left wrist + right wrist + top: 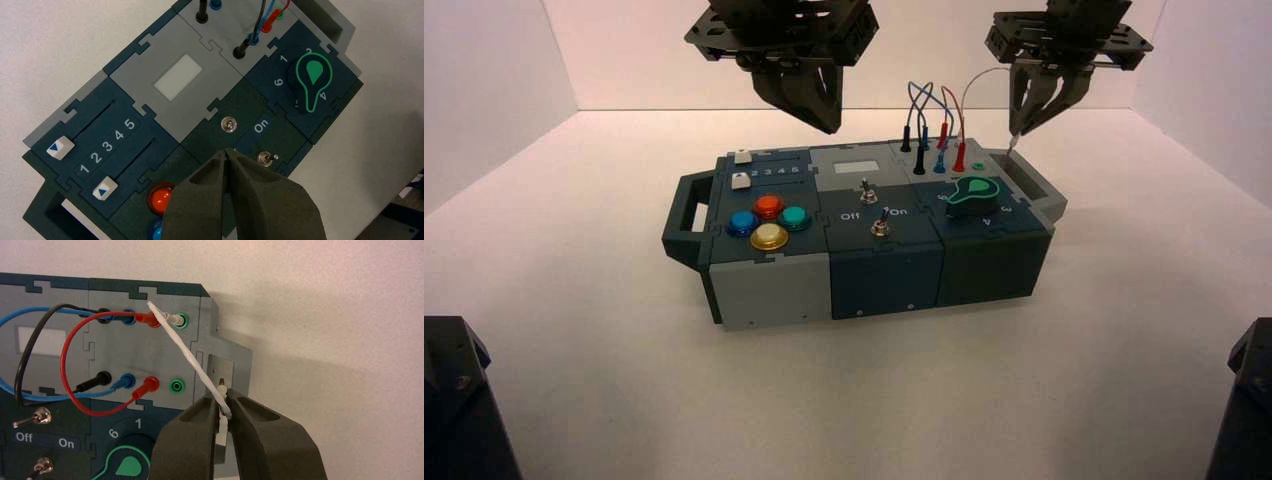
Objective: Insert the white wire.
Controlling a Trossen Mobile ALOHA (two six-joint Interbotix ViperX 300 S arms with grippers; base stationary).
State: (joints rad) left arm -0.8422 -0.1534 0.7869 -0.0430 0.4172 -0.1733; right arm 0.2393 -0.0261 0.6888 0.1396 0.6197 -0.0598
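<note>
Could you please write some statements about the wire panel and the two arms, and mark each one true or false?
1. The right gripper holds the white wire by its loose end. True.
2. Both ends of the white wire are plugged in. False: one end is in a green-ringed socket, the other is in the gripper.
3. The near green socket has no plug in it. True.
4. The left gripper grasps a red wire. False: it is shut on nothing, above the box.
5. The red wire has red plugs at both ends. True.
</note>
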